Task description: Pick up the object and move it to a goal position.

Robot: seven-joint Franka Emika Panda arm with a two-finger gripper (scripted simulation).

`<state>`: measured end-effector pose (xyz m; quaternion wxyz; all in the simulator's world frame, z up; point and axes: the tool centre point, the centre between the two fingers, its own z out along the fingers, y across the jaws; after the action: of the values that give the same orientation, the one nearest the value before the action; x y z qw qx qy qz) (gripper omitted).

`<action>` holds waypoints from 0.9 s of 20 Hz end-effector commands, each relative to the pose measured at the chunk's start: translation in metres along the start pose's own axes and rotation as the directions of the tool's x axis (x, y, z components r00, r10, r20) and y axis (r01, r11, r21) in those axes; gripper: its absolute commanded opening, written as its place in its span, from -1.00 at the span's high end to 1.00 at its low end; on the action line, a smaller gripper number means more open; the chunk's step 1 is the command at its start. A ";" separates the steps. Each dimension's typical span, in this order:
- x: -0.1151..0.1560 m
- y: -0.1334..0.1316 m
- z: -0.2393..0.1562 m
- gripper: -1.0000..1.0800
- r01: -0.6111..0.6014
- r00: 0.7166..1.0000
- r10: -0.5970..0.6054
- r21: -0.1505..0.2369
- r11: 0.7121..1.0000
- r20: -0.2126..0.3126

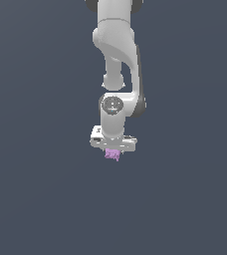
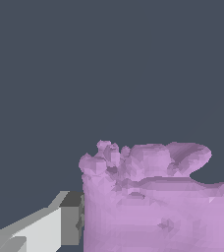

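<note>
We carry the lilac knobbly object low in the frame's centre, our gripper pinching its sides so it hangs beneath the hand.

A simulated test space is shown, not a home, kitchen or workshop. A flat, uniform slate-grey ground fills both views edge to edge, and no horizon or seam is marked in it. The white arm is rendered in smooth, evenly shaded surfaces, with the plain look of computer graphics. The lilac object is drawn in visible flat facets, its knobbly surface built from small polygons, as is seen most clearly in the wrist view. The gripper finger beside it is rendered as a plain, hard-edged white and grey block.
</note>
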<state>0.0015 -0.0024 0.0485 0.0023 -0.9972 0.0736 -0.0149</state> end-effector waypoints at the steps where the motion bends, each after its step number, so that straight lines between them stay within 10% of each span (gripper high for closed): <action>1: 0.010 -0.009 -0.010 1.00 0.005 0.999 -0.005 0.009 1.000 -0.034; 10: 0.069 -0.073 -0.095 1.00 0.049 0.958 -0.029 0.064 0.997 -0.286; 18: 0.104 -0.143 -0.217 1.00 0.118 0.826 -0.035 0.113 0.986 -0.563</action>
<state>0.1145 0.1119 0.2468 0.0465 -0.9569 0.0338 -0.2847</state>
